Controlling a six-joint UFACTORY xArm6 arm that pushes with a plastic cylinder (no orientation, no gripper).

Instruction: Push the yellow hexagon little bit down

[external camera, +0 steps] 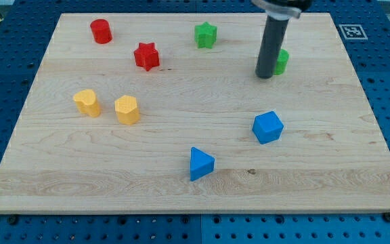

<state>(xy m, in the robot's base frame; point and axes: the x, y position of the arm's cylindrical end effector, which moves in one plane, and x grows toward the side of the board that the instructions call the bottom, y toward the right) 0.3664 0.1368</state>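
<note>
Yellow hexagon (127,109) sits on the wooden surface (195,196) toward the view's left, just beside a yellow heart (87,102). My tool is a plain dark rod with nothing to open or hold. My tip (265,75) rests far off at the view's upper right, touching nothing yellow. It hides only part of a green block (282,61), so I can still tell that block is a cylinder. The rod's top is cut off.

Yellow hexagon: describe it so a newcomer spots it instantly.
On the wooden board, look at the view's left half, where two yellow blocks sit side by side. The yellow hexagon is the right one, flat-faceted, unlike the rounded yellow heart. My tip is far right.
</note>
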